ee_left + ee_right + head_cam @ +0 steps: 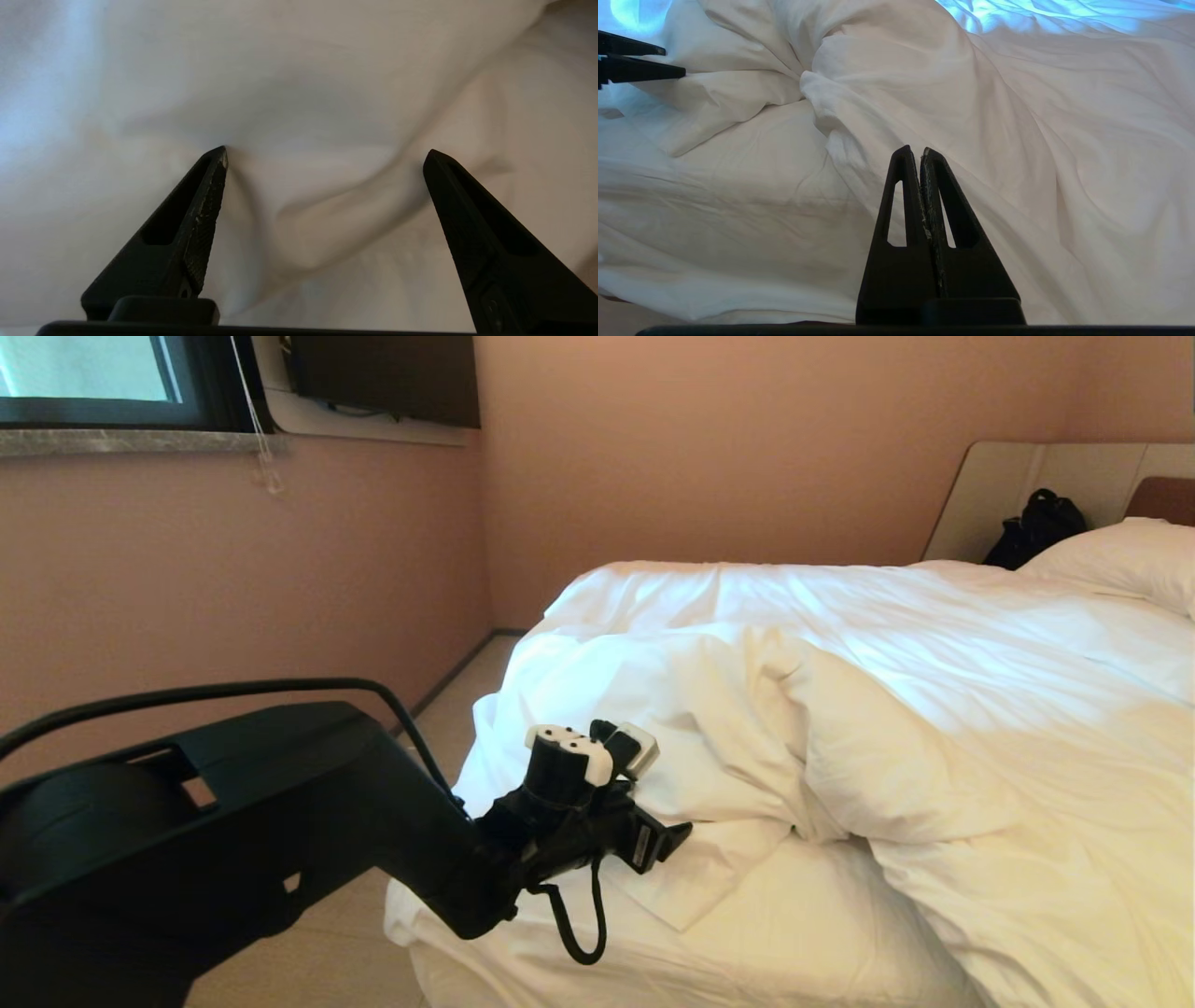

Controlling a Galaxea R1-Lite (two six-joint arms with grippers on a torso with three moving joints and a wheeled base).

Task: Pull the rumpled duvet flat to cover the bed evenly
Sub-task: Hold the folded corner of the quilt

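Left gripper (325,154): the jaws stand released, spread wide, with nothing clamped between them. Both fingertips (219,161) rest against or just short of the white cloth of the duvet (840,709); contact cannot be confirmed. A soft ridge of fabric runs across the gap between the jaws. In the head view the left gripper (644,775) sits at the foot corner of the bed (653,980), with its black arm reaching in from the lower left.

Duvet: it lies on the bed, directly ahead of the left jaws. It is bunched into a thick fold at the foot corner, just beyond the jaw tips. A thin flap of it lies flat just beside the gripper body. Farther from the jaws, toward the head of the bed, the duvet spreads more smoothly, with creases.

Sheet (794,933): a bare stretch of it is exposed near the left gripper, at the near edge of the mattress, below the folded duvet edge.

Right gripper (920,151): the jaws are clenched together, empty. They point roughly level across the duvet and do not touch it. The bunched fold lies well ahead of these jaws.

Pillow (1120,560): it rests at the head of the bed, well apart from both grippers. A black bag (1036,527) sits beyond it against the headboard (1074,476).
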